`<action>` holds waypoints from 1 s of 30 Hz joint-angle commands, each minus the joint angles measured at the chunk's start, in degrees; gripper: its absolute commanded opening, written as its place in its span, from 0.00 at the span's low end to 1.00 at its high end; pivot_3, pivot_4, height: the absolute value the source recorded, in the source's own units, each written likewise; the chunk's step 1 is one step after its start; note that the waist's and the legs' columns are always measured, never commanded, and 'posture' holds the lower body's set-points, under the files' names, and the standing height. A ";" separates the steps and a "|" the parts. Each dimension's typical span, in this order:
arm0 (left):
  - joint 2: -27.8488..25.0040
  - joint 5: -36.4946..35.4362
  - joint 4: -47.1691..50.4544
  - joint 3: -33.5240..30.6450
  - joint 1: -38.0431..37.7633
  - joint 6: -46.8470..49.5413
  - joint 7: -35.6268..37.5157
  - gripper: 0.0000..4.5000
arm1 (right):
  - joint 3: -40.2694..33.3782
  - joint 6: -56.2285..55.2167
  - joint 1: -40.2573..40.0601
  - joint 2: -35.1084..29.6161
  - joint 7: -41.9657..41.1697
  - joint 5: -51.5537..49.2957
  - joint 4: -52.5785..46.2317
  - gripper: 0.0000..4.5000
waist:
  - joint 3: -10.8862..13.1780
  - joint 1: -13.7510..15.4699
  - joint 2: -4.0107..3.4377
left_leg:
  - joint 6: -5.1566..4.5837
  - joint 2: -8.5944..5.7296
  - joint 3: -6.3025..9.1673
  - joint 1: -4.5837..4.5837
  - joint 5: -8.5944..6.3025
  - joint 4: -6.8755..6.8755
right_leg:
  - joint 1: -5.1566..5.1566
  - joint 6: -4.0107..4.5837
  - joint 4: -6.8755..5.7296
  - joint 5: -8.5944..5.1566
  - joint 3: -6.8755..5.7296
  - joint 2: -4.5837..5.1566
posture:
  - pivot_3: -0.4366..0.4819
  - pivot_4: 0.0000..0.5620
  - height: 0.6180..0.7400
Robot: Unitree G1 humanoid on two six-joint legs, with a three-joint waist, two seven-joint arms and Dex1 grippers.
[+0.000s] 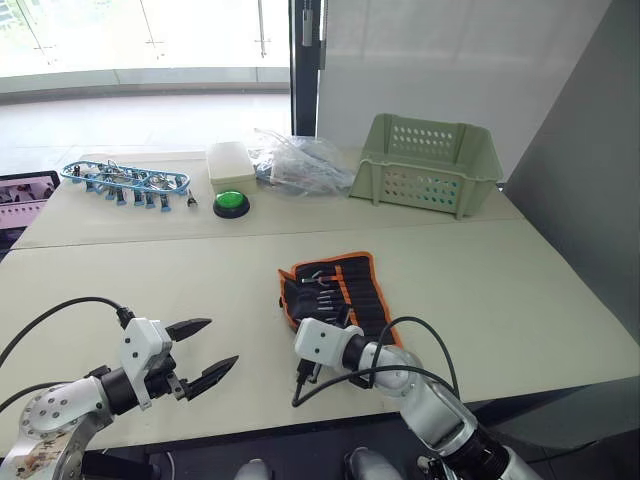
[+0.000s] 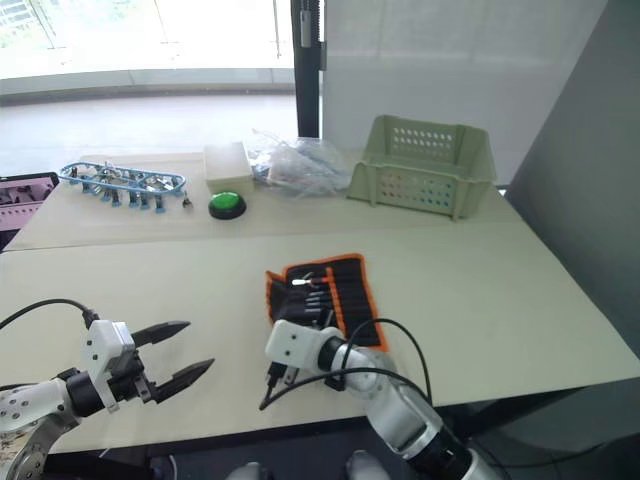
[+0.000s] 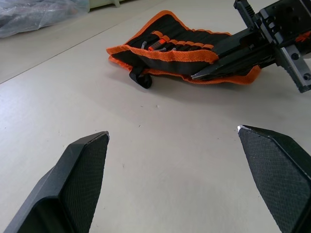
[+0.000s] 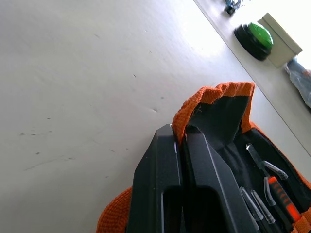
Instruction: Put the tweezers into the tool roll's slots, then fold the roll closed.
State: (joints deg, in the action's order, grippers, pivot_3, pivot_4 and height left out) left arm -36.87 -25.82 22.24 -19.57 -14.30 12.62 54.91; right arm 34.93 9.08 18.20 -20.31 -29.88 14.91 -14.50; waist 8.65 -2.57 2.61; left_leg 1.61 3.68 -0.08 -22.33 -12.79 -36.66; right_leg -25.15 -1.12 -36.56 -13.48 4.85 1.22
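The tool roll [image 1: 335, 294], a flat black fabric pouch with orange edging and an orange centre stripe, lies open on the pale counter [image 1: 520, 300] near its front edge, slightly right of centre, with the slim black metal tweezers [image 4: 262, 167] already sitting in its slots. I judge that the loading is done and the fold is the step in hand.

On the left, my left gripper [image 1: 200, 365] hovers over bare counter, well apart from the roll, its jaws spread wide with nothing between them.

At the roll, my right gripper [image 4: 181, 133] has its jaws pressed together, pinching the orange-edged left border of the fabric, which is lifted and curling up off the counter.

To fold well, I would carry that edge up and over toward the right in one smooth arc, keeping the pinch firm so the cloth does not slip. I would go low enough that the tweezers stay seated. If the roll starts to slide, the idle left gripper could pin it.

Far back on the counter sit a blue rack of clips [image 1: 125, 180], a green round button [image 1: 230, 203] and a green plastic basket [image 1: 425, 165].
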 commanded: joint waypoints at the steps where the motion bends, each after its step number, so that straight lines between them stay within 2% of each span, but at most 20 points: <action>1: -1.52 0.07 -0.88 0.64 1.34 -2.09 1.59 1.00 | -0.99 -14.48 -0.42 -4.92 -8.87 -6.50 -1.22 0.02 | 0.00 0.01 0.01 | 0.00 0.00 0.00 0.01 0.00 0.00 | 0.01 0.00 -0.02 0.00 0.00 0.00 | 0.48 0.27 0.87; 6: -4.34 -0.23 -3.97 3.93 4.55 -4.55 7.23 1.00 | -2.56 -31.13 -0.37 -15.65 -18.80 -9.87 4.25 0.02 | 0.03 0.16 0.03 | 0.00 -0.02 -0.01 0.06 0.00 -0.12 | 0.04 0.02 -0.14 -0.03 0.02 -0.01 | 0.48 0.27 0.87; 9: -5.94 0.49 -6.61 6.38 7.52 -6.84 10.70 1.00 | -3.74 -35.20 0.22 -17.04 -20.65 -10.98 6.98 0.02 | 0.04 0.14 0.05 | -0.01 -0.02 -0.03 0.12 0.01 -0.19 | 0.06 0.12 -0.21 -0.09 0.03 -0.02 | 0.48 0.27 0.87; 14: -8.02 7.64 -20.37 16.48 22.20 -18.32 20.94 1.00 | -6.78 -38.14 1.13 -17.64 -21.55 -10.84 10.36 0.02 | 0.05 0.73 0.02 | -0.01 -0.02 -0.03 0.22 0.02 -0.27 | 0.10 0.16 -0.37 -0.11 0.10 -0.09 | 0.48 0.27 0.87; 17: -6.79 10.48 -29.84 20.82 30.46 -24.58 25.18 1.00 | -7.93 -37.80 0.91 -16.98 -21.06 -10.47 10.43 0.02 | 0.05 0.86 0.03 | 0.00 -0.08 -0.08 0.22 0.03 -0.32 | 0.13 0.27 -0.38 -0.16 0.21 -0.09 | 0.48 0.27 0.87; 20: -3.40 13.23 -41.69 24.98 39.83 -30.58 28.61 1.00 | -8.83 -37.06 -0.57 -16.99 -20.37 -9.27 9.55 0.02 | 0.05 1.17 0.03 | -0.01 -0.15 -0.12 0.16 0.02 -0.32 | 0.09 -0.02 -0.39 0.01 0.33 -0.09 | 0.48 0.27 0.87; 24: 0.56 14.49 -51.73 27.89 46.64 -35.51 31.97 1.00 | -9.64 -35.43 -2.02 -16.81 -19.57 -8.29 7.77 0.02 | 0.05 1.44 0.03 | -0.03 -0.24 -0.12 0.10 0.01 -0.34 | 0.08 -0.05 -0.39 0.04 0.44 -0.08 | 0.48 0.27 0.87; 27: 2.78 14.44 -55.82 28.82 49.76 -37.56 34.15 0.82 | -10.41 -33.61 -3.10 -16.75 -19.00 -8.11 5.99 0.00 | 0.05 1.56 0.04 | -0.03 -0.28 -0.10 0.04 0.01 -0.38 | 0.06 -0.08 -0.39 0.04 0.49 -0.08 | 0.48 0.27 0.87; 30: 3.80 14.20 -58.18 29.33 51.13 -39.00 36.07 0.58 | -11.38 -32.36 -4.07 -17.02 -18.86 -7.97 4.76 0.00 | 0.05 1.48 0.04 | -0.03 -0.30 -0.09 0.03 0.01 -0.43 | 0.07 -0.12 -0.43 0.05 0.53 -0.09 | 0.48 0.27 0.87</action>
State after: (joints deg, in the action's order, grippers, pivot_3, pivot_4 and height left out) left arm -33.02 -11.12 -35.35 10.01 35.70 -25.01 89.83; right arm 25.66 -23.92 14.33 -37.14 -49.56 7.18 -7.64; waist 8.70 -1.09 2.65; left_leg 1.58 3.39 -0.18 -22.29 -12.77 -37.11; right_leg -25.08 -1.24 -37.01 -13.43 5.38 1.14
